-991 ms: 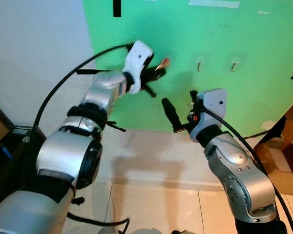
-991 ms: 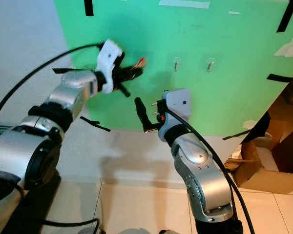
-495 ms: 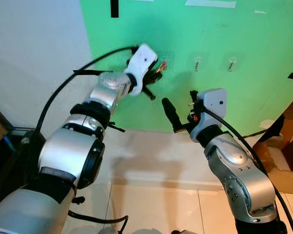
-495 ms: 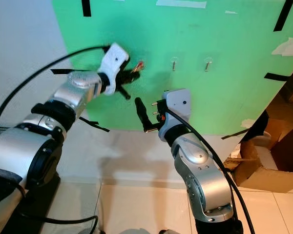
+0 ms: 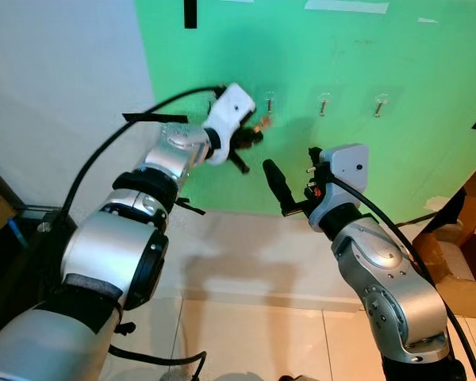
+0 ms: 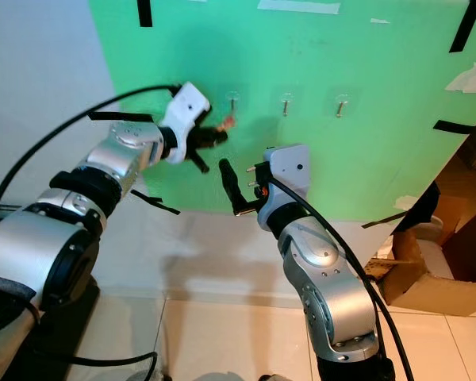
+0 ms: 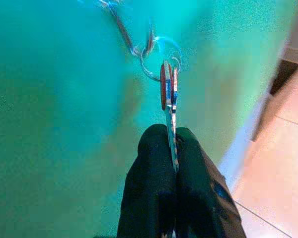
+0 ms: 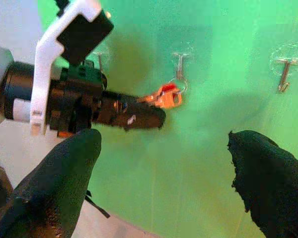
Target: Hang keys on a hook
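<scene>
The left gripper (image 5: 252, 136) pinches the keys (image 8: 166, 95) flat between its pressed-together black fingers (image 7: 154, 183), held up against the green wall (image 5: 397, 167). In the left wrist view the thin wire key ring (image 7: 156, 62) meets the metal hook (image 7: 126, 37) at 11 o'clock of the orange-headed key. The right wrist view shows that hook (image 8: 180, 64) between two more in a row, on clear round pads. The right gripper (image 5: 279, 190), at 5 o'clock of the keys, has its fingers spread, empty. No writing is legible.
</scene>
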### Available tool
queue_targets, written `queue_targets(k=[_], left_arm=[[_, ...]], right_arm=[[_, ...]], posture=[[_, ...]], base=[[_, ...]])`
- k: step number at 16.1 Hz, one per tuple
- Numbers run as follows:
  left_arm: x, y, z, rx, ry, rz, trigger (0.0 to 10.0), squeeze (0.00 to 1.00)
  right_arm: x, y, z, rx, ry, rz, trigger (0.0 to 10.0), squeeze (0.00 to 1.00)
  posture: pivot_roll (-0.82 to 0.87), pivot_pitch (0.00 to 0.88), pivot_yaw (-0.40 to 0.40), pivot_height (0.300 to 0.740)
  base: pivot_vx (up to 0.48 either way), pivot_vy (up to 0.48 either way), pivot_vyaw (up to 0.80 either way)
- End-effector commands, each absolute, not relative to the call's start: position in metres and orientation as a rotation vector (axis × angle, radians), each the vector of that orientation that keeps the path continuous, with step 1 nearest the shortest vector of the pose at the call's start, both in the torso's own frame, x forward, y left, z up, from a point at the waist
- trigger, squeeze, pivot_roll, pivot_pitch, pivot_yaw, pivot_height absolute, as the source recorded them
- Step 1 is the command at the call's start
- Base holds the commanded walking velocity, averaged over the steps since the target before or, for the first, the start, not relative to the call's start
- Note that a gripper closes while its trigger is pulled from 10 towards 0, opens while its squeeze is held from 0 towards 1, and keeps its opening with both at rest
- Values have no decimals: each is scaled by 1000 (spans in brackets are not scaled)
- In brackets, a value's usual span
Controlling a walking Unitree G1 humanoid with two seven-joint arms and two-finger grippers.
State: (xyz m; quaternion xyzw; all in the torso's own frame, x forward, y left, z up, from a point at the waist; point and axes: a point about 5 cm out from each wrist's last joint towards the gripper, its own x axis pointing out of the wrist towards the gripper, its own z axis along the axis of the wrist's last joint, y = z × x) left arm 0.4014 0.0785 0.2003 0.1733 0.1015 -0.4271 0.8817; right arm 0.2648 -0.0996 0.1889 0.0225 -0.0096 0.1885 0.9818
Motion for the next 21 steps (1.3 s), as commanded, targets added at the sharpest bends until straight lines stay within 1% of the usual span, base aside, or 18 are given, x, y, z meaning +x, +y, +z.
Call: queue_targets(k=[1, 3, 5, 9, 15, 16, 17, 18, 19, 20, 21], left_arm=[[399, 77, 198, 402, 223, -934, 0, 0], [399, 78, 198, 415, 221, -934, 0, 0], [401, 82, 199, 422, 208, -891, 0, 0], [402, 85, 199, 448, 211, -862, 0, 0], [404, 82, 202, 442, 192, -828, 0, 0], [404, 82, 201, 451, 195, -821, 3451, 0], [404, 82, 200, 444, 205, -811, 10000, 0], [404, 82, 199, 434, 210, -808, 10000, 0], [404, 83, 199, 445, 209, -804, 10000, 435], [405, 84, 199, 449, 206, -801, 10000, 1000], [404, 85, 199, 430, 202, -801, 10000, 1000]], right_arm=[[267, -101, 188, 39, -15, 367, 10000, 0], [267, -101, 188, 39, -15, 367, 10000, 0], [267, -101, 188, 39, -16, 367, 10000, 0], [267, -101, 188, 38, -16, 368, 10000, 0], [267, -102, 191, 46, -33, 370, 10000, 0], [267, -102, 192, 48, -37, 368, 10000, 0], [267, -103, 192, 48, -37, 368, 10000, 0], [267, -102, 192, 47, -37, 368, 10000, 0], [267, -102, 192, 48, -36, 368, 10000, 0], [267, -102, 192, 48, -36, 368, 10000, 0], [267, -102, 192, 50, -36, 369, 10000, 0]], posture=[[-102, 0, 26, 740], [-101, 0, 28, 740], [-101, 0, 28, 740], [-101, 0, 26, 740], [-105, 0, 28, 740], [-105, 0, 28, 740], [-105, 0, 28, 740], [-105, 0, 28, 740], [-106, 0, 27, 740], [-106, 0, 27, 740], [-104, 0, 25, 740]], base=[[0, 0, 0], [0, 0, 0], [0, 0, 0], [0, 0, 0], [0, 0, 0], [0, 0, 0], [0, 0, 0], [0, 0, 0], [0, 0, 0], [0, 0, 0], [0, 0, 0]])
